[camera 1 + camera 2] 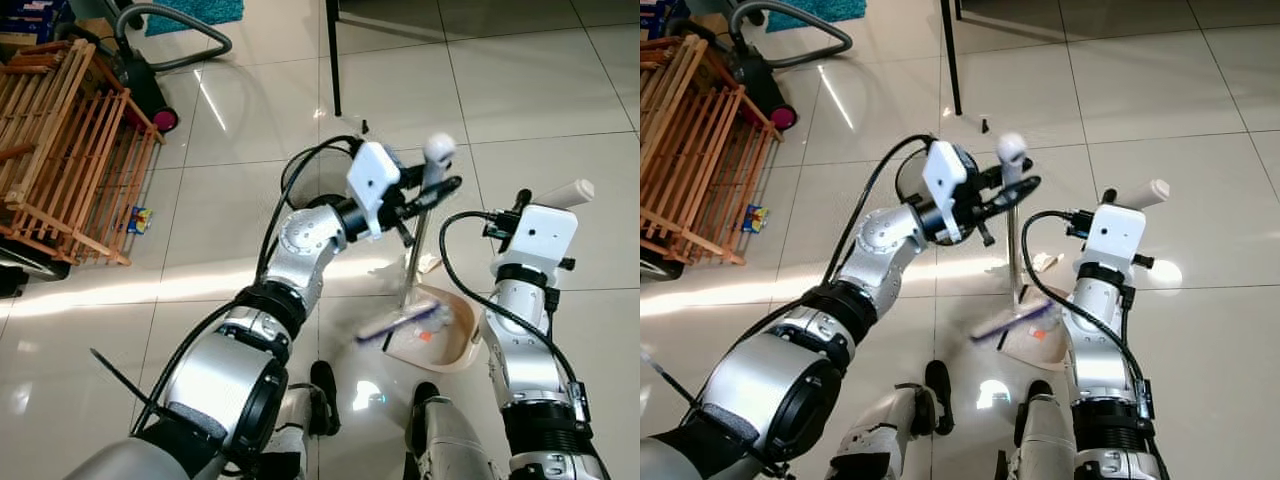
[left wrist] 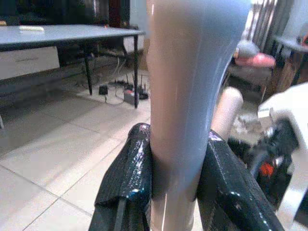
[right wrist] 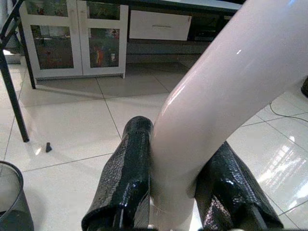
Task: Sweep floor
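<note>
Broom (image 1: pixel 412 268) at centre of the left eye view: thin metal shaft, pale knob on top, blurred blue-bristled head low against the beige dustpan (image 1: pixel 452 338). Held near the top by the left gripper (image 1: pixel 432 196); dustpan's pale handle up at right, in the right gripper (image 1: pixel 556 200). Best done with short, low strokes toward the pan's mouth, pan lip kept flat on the tile.

Right eye view: same layout, small scrap (image 1: pixel 1044 262) on the floor just above the pan.

Left wrist view: black fingers (image 2: pixel 129 179) clamped on the pale handle.

Right wrist view: fingers (image 3: pixel 126 169) pinching the curved white handle.
</note>
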Robot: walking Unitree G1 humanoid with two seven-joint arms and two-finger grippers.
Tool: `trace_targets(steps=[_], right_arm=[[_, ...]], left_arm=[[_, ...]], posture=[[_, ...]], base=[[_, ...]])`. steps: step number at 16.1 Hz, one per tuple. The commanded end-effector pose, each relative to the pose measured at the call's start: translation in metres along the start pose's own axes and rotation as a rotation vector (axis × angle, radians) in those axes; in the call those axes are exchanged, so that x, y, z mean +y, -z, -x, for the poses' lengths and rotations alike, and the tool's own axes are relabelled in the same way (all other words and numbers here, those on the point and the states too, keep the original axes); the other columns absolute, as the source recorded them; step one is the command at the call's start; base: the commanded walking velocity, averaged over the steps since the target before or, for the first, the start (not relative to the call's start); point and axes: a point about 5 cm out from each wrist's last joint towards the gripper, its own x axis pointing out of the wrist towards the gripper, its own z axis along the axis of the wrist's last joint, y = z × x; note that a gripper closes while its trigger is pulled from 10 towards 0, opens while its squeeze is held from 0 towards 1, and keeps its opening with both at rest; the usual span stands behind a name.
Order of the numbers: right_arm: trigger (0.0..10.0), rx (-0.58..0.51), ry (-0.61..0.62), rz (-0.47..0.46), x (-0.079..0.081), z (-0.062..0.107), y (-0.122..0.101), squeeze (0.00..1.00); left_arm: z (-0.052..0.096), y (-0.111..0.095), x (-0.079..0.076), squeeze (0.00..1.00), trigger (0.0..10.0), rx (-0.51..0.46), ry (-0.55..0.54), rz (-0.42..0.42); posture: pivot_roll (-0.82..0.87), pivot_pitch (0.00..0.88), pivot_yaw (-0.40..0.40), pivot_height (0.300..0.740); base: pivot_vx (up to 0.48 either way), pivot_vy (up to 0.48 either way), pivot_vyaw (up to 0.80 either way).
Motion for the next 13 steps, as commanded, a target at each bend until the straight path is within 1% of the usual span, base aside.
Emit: trace_targets(steps=[1,2,3,4,5,7,8,9,11,12,13], right_arm=[[10.0,0.081,-0.025,0.012,0.003,0.008,0.015,0.0],[10.0,0.082,-0.031,0.013,0.004,0.005,0.016,0.0],[10.0,0.081,-0.034,0.012,0.004,0.001,0.015,0.0],[10.0,0.079,-0.034,0.012,0.004,-0.001,0.014,0.0],[10.0,0.082,-0.035,0.011,0.004,-0.006,0.014,0.0],[10.0,0.079,-0.029,0.004,0.001,-0.013,0.014,0.0],[10.0,0.077,-0.022,-0.001,-0.003,-0.017,0.014,0.0],[10.0,0.076,-0.021,-0.001,-0.004,-0.018,0.014,0.0],[10.0,0.074,-0.002,-0.007,-0.011,-0.021,0.014,0.0],[10.0,0.078,0.015,-0.017,-0.017,-0.025,0.013,0.0],[10.0,0.077,0.02,-0.025,-0.021,-0.027,0.012,0.0]], left_arm=[[-0.035,-0.016,-0.027,0.0,10.0,-0.144,0.088,0.061],[-0.035,-0.02,-0.027,0.0,10.0,-0.159,0.129,0.07],[-0.034,-0.023,-0.027,0.0,10.0,-0.172,0.167,0.058],[-0.033,-0.026,-0.025,0.0,10.0,-0.176,0.178,0.049],[-0.03,-0.03,-0.02,0.0,10.0,-0.18,0.191,0.033],[-0.02,-0.043,-0.005,0.0,10.0,-0.172,0.218,-0.033],[-0.008,-0.056,0.01,0.0,10.0,-0.17,0.206,-0.082],[-0.007,-0.058,0.012,0.0,10.0,-0.169,0.203,-0.088],[0.008,-0.067,0.021,0.0,10.0,-0.155,0.181,-0.132],[0.021,-0.068,0.028,0.0,10.0,-0.134,0.141,-0.155],[0.032,-0.068,0.031,0.0,10.0,-0.117,0.099,-0.158]], posture=[[-0.05,0.27,0.192,0.74],[-0.05,0.261,0.186,0.74],[-0.04,0.252,0.182,0.74],[-0.04,0.244,0.179,0.74],[-0.03,0.229,0.173,0.74],[-0.02,0.196,0.167,0.74],[0.0,0.165,0.164,0.74],[0.0,0.165,0.164,0.74],[0.0,0.143,0.16,0.74],[0.0,0.135,0.16,0.74],[0.0,0.122,0.157,0.74]], base=[[0.0,0.0,0.0],[0.0,0.0,0.0],[0.0,0.0,0.0],[0.0,0.0,0.0],[0.0,0.0,0.0],[0.0,0.0,0.0],[0.0,0.0,0.0],[0.0,0.0,0.0],[0.0,0.0,0.0],[0.0,0.0,0.0],[0.0,0.0,0.0]])
